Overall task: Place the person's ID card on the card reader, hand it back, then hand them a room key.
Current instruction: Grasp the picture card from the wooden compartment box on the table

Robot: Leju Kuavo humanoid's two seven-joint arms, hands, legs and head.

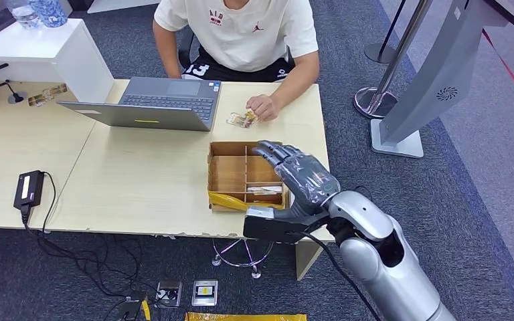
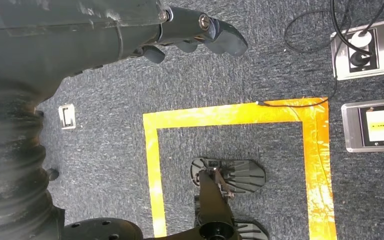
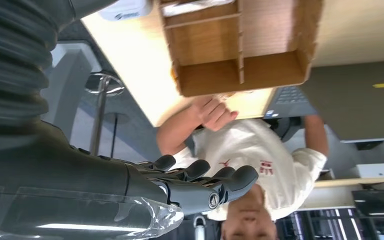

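Note:
The person's ID card lies on the table's far side, with the person's hand resting on its edge. My right hand hovers over the right side of a divided cardboard box, fingers spread and nothing held. White room key cards lie in a near right compartment of that box. A black power adapter with cables sits at the table's left front. My left hand hangs beside my body above the carpet, holding nothing.
An open grey laptop stands in front of the person. A white cabinet is at the back left, a grey kiosk stand on the right. Yellow tape and floor sockets mark the carpet.

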